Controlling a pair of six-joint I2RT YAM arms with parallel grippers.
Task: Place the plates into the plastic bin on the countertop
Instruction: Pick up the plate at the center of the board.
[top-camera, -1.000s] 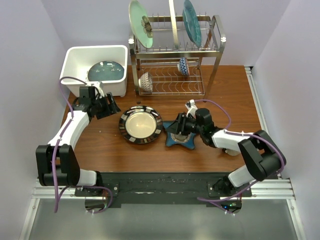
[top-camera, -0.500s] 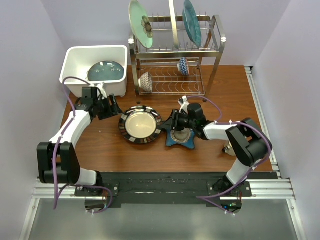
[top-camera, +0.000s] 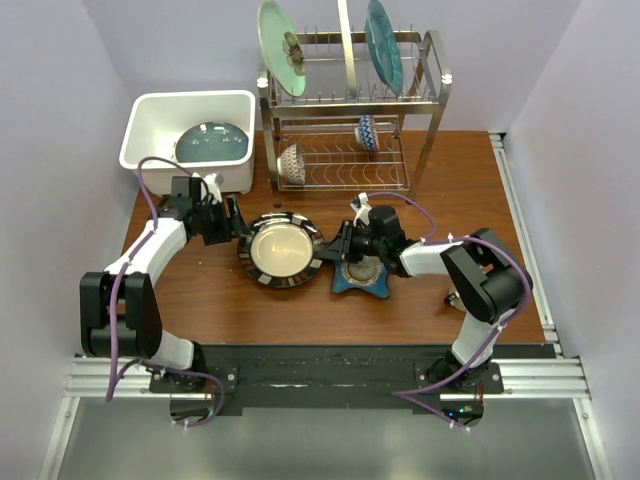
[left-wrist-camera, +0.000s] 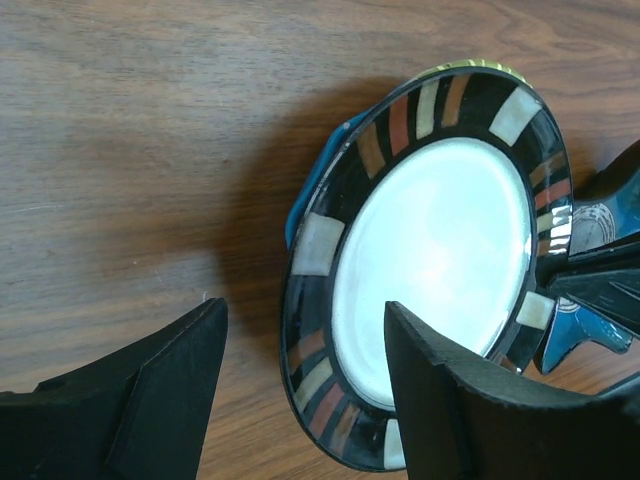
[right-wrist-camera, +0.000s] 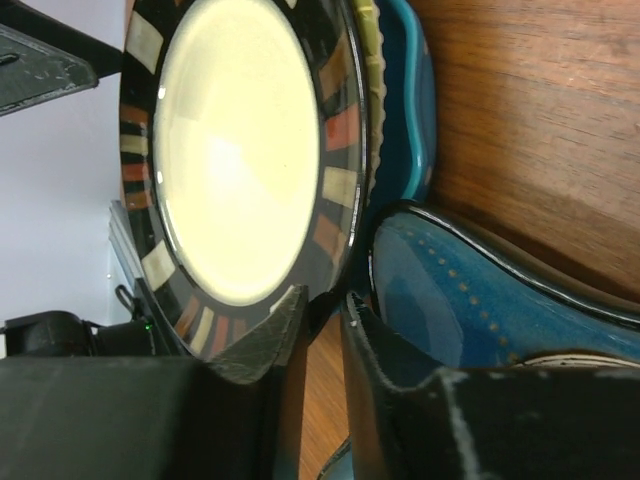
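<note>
The round black-striped plate (top-camera: 281, 248) with a cream centre lies mid-table on top of a teal plate (right-wrist-camera: 408, 90) and an olive scalloped one. My right gripper (right-wrist-camera: 325, 300) is shut on its right rim, one finger over the striped face and one under the edge. A dark blue star-shaped plate (top-camera: 372, 282) lies just under that arm. My left gripper (left-wrist-camera: 305, 320) stands open astride the striped plate's (left-wrist-camera: 430, 260) left rim, without touching it. The white plastic bin (top-camera: 150, 110) at the back left holds one grey-blue plate (top-camera: 212, 143).
A two-tier steel dish rack (top-camera: 430, 90) stands at the back centre, with upright plates on top and two small patterned bowls (top-camera: 292, 163) on the lower shelf. Walls close in on the left and right.
My right gripper slid left off the star plate to the striped plate's rim and closed on it. My left gripper moved right up to the plate's left rim, still open.
</note>
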